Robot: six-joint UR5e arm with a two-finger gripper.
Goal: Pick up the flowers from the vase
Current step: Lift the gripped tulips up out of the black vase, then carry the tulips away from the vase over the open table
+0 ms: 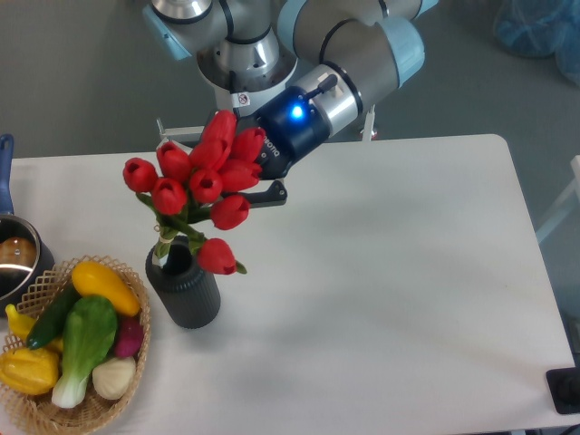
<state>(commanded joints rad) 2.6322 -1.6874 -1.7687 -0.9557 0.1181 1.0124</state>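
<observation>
The flowers [201, 184], a bunch of red tulips with green stems, hang tilted above the vase [186, 288], a short dark grey ribbed cylinder on the left part of the white table. The lowest stem ends are still at the vase's mouth, and one bloom droops beside its rim. My gripper [256, 188] reaches in from the upper right and is shut on the flowers. The blooms hide most of it; one dark finger [270, 193] shows to their right.
A woven basket [36, 410] with yellow, green and purple vegetables stands at the front left, close to the vase. A metal pot [13, 258] sits at the left edge. A black object [567, 390] is at the table's front right corner.
</observation>
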